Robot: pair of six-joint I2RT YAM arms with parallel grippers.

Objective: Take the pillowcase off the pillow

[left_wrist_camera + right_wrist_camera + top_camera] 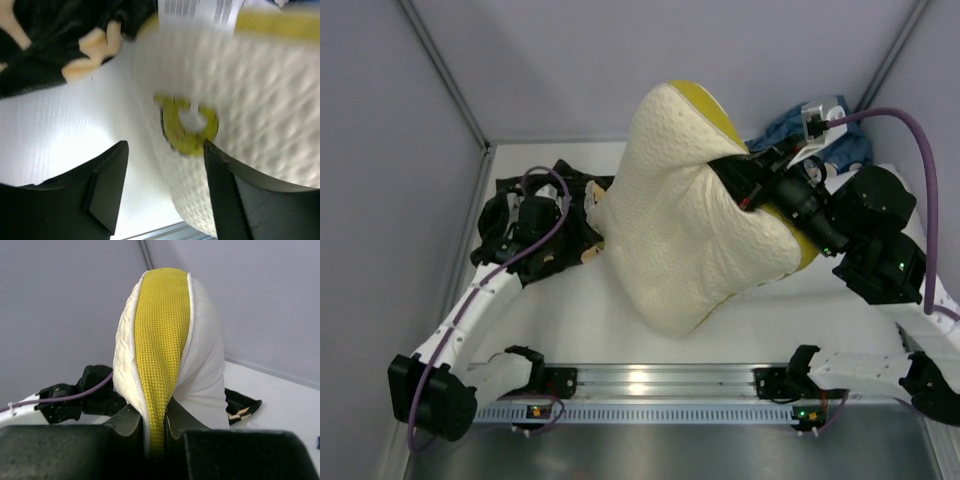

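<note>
Slippage is our worry: our right hand (155, 422) pinches only the narrow yellow trim of the pillow (690, 210), holding it reared up over the desk (580, 320), and its weight could tug it free to flop onto the pillowcase (582, 185). That black cover lies crumpled at the desk's left, touching the pillow's left side, just beyond our left hand (165, 150), which is spread and empty.
</note>
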